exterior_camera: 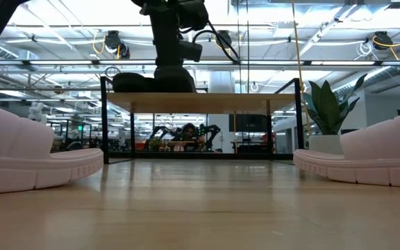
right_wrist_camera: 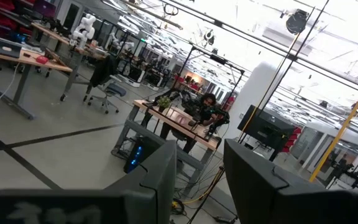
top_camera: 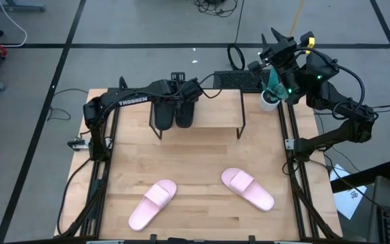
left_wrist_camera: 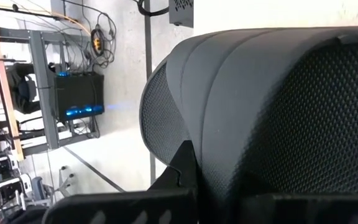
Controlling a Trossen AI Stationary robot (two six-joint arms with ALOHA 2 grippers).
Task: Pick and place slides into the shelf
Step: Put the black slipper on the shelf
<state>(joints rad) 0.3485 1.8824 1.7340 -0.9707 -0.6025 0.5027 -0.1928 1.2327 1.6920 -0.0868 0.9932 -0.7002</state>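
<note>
Shelf (top_camera: 212, 108) as the landmark: it stands at the far edge of the wooden table (top_camera: 195, 166), a light plank on thin black legs. Two black slides sit side by side on the left end of its top, one (top_camera: 162, 114) outermost and the other (top_camera: 185, 113) just beside it toward the shelf's middle. The left gripper (top_camera: 181, 87) is over that second black slide with its fingers clamped together on the strap, which fills the left wrist view (left_wrist_camera: 272, 118). Two pink slides lie on the table well in front of the shelf, one (top_camera: 153, 204) off its left half and one (top_camera: 248, 188) off its right half, apart from each other. The right gripper (top_camera: 279, 42) is raised beyond the shelf's right end, off the table, above a small potted plant (top_camera: 271, 95); its fingers (right_wrist_camera: 160, 177) stand apart and hold nothing.
</note>
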